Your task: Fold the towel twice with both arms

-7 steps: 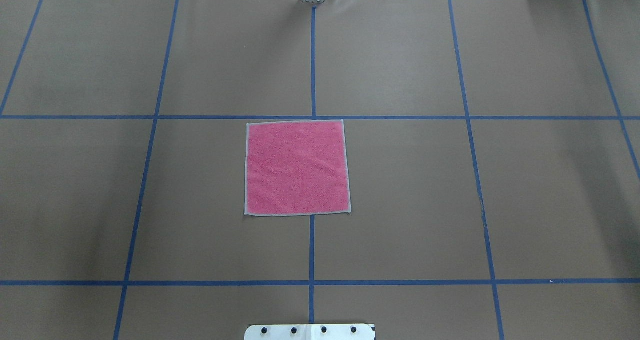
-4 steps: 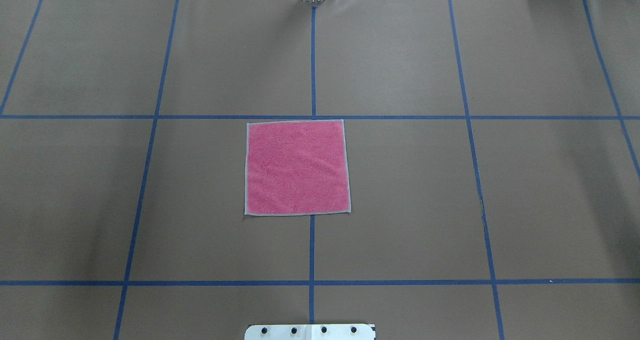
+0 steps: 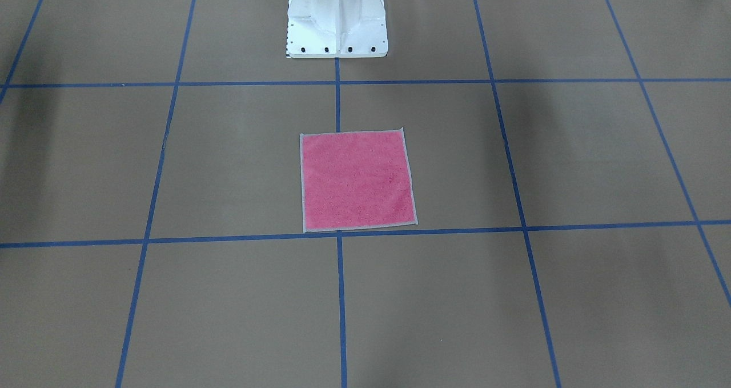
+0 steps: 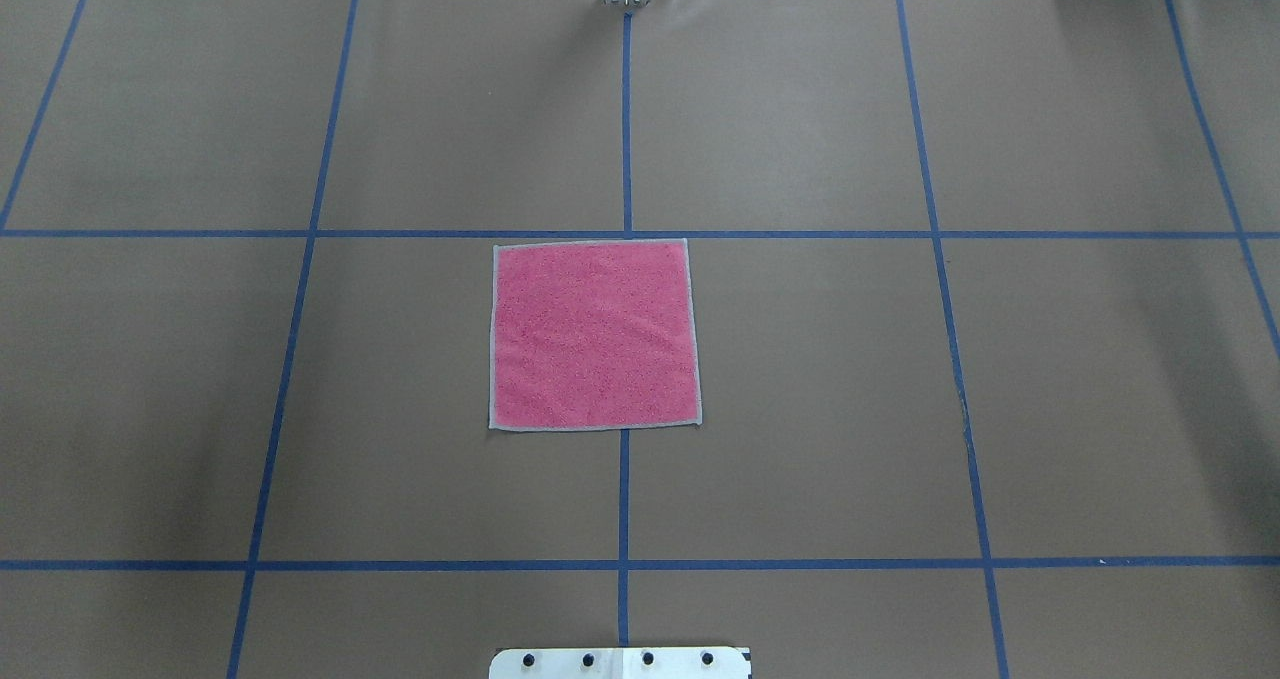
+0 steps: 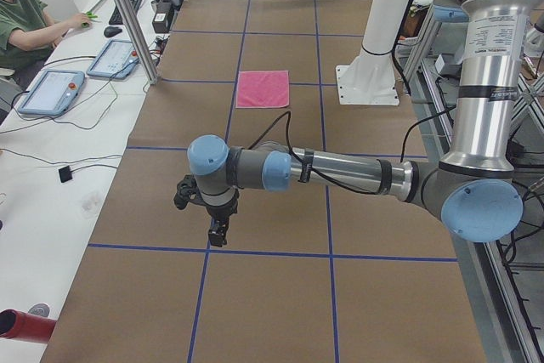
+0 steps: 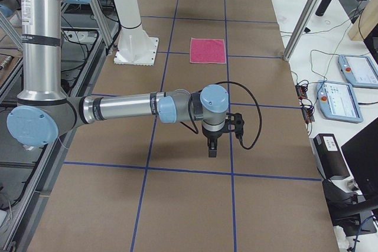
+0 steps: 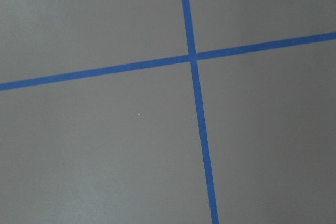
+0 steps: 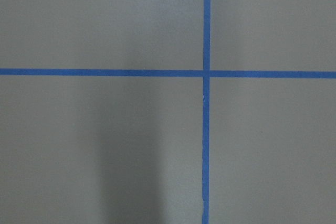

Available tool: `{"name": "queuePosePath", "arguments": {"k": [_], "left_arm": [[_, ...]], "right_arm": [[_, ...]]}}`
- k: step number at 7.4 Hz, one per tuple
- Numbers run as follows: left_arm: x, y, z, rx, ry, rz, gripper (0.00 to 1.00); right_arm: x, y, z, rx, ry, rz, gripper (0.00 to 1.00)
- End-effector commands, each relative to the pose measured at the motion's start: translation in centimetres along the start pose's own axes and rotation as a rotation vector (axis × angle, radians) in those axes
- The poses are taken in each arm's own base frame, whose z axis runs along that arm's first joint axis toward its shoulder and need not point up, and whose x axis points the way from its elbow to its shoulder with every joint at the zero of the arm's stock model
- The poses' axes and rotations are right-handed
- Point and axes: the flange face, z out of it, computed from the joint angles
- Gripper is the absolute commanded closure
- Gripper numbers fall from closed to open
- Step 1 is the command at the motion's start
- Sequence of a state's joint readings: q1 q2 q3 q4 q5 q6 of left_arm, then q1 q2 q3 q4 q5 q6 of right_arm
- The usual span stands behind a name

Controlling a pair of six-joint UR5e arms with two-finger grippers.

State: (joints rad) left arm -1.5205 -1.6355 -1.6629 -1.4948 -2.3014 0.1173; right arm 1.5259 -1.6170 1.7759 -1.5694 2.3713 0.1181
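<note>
The towel (image 4: pixel 594 335) lies flat and unfolded, pink face up with a pale border, near the middle of the brown table; it also shows in the front-facing view (image 3: pixel 357 180) and in both side views (image 5: pixel 262 89) (image 6: pixel 208 51). My left gripper (image 5: pixel 218 233) shows only in the exterior left view, hanging over the table far from the towel; I cannot tell if it is open or shut. My right gripper (image 6: pixel 212 148) shows only in the exterior right view, likewise far from the towel; I cannot tell its state. Both wrist views show only table and blue tape.
The white bolted pedestal (image 3: pixel 336 16) stands at the robot side of the table. Blue tape lines (image 4: pixel 624 119) divide the brown table cover into squares. An operator (image 5: pixel 30 19) sits at a side desk with tablets (image 5: pixel 51 91). Metal posts (image 6: pixel 301 19) stand at the table's far edge.
</note>
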Motion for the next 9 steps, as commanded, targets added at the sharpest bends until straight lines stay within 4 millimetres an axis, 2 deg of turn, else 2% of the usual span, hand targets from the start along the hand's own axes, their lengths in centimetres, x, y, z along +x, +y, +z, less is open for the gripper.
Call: {"name": "queuePosePath", "arguments": {"k": [1, 2, 3, 4, 5, 6, 7, 8, 9], "left_arm": [[6.2, -4.6, -2.5, 0.079, 0.008, 0.119, 0.00], [10.4, -5.3, -2.3, 0.098, 0.029, 0.067, 0.00], [16.2, -5.7, -1.0, 0.093, 0.063, 0.054, 0.00], [22.5, -6.4, -1.3, 0.103, 0.104, 0.011, 0.00], [26.8, -7.9, -2.5, 0.129, 0.149, -0.053, 0.00], [31.8, -7.7, -1.0, 0.095, 0.211, -0.122, 0.00], [37.1, -7.0, 1.5, 0.055, 0.269, -0.182, 0.00], [41.4, -6.3, 3.9, 0.011, 0.315, -0.264, 0.00], [44.6, -7.0, 5.0, -0.012, 0.342, -0.340, 0.00]], "right_arm": [[-5.2, -3.9, -0.7, 0.022, -0.019, -0.017, 0.00], [-8.8, -5.4, -0.9, 0.027, -0.035, 0.021, 0.00], [-12.6, -5.6, -1.2, 0.037, -0.053, -0.006, 0.00], [-16.1, -5.2, -0.4, 0.023, -0.064, -0.070, 0.00], [-19.2, -5.7, 0.0, 0.012, -0.080, -0.112, 0.00], [-21.1, -6.8, -0.7, 0.020, -0.107, -0.119, 0.00], [-22.2, -6.4, -0.2, -0.002, -0.142, -0.098, 0.00], [-23.0, -6.2, 0.4, -0.029, -0.164, -0.019, 0.00], [-25.9, -5.4, 1.7, -0.037, -0.187, -0.025, 0.00]]}}
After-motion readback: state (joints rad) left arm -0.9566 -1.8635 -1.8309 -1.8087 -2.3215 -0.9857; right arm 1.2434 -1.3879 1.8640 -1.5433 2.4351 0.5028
